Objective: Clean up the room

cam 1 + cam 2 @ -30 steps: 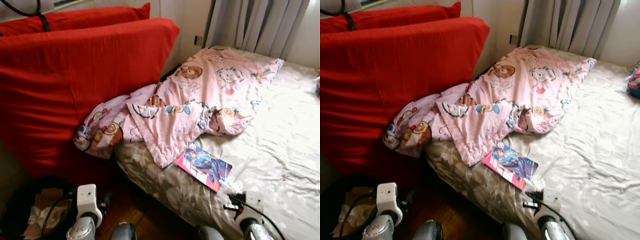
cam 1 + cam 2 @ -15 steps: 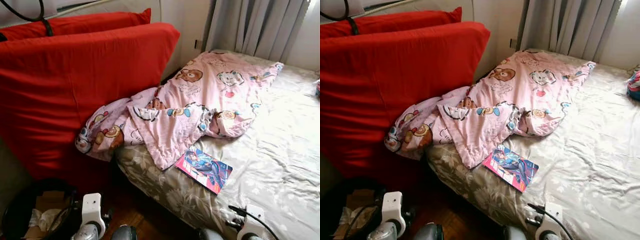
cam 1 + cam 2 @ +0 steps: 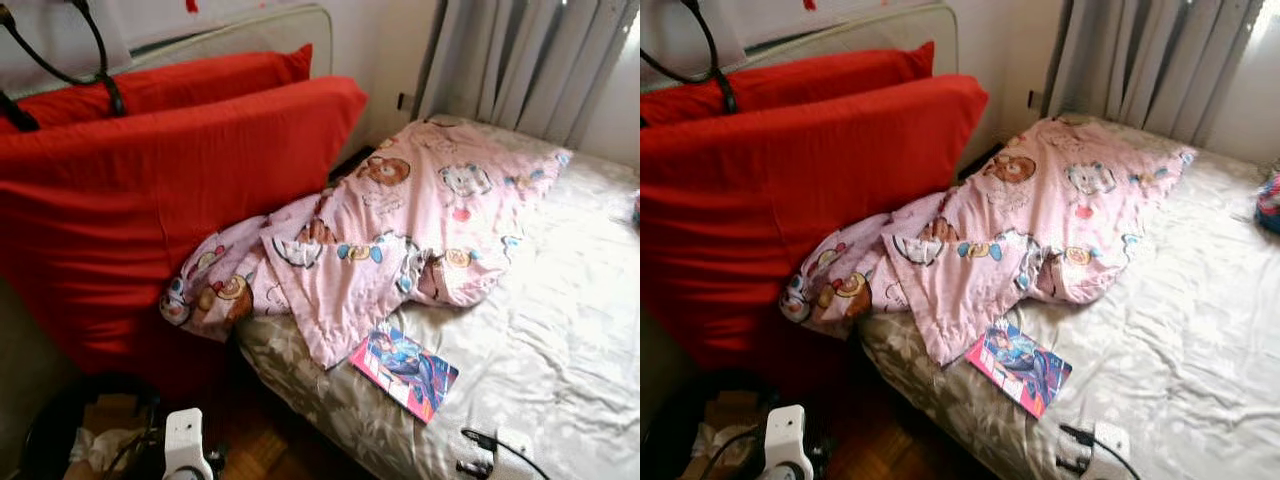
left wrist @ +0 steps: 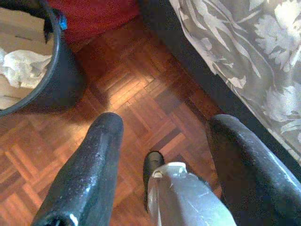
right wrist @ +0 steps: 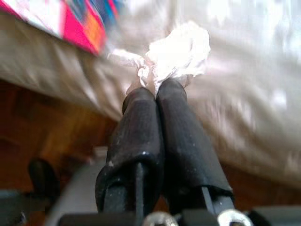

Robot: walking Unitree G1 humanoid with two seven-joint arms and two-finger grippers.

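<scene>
Pinched between the closed fingers of the right gripper [image 5: 157, 89] is a crumpled white tissue [image 5: 176, 49], held over the edge of the bed [image 3: 1200, 330]; the left gripper [image 4: 162, 141] is seen with its fingers spread apart and nothing between them, hanging above the wooden floor [image 4: 131, 89]; a black bin [image 4: 49, 70] with paper scraps inside stands on that floor at about seven o'clock in the head views, beside the red cushions [image 3: 180, 190]; a pink cartoon blanket [image 3: 400, 220] is heaped across the bed from the centre toward one o'clock, one end spilling off against the cushions; a bright comic book [image 3: 405, 365] lies on the sheet at about five o'clock, just below the blanket's corner; the step in hand is judged to be the disposal of the tissue, which is lifted but not yet binned; the next move would call for the right arm to be swung leftward across the body, or the body turned toward the bin, until the tissue hangs over the bin's mouth, and only then should the fingers be parted; the book and blanket are left to be tidied.
</scene>
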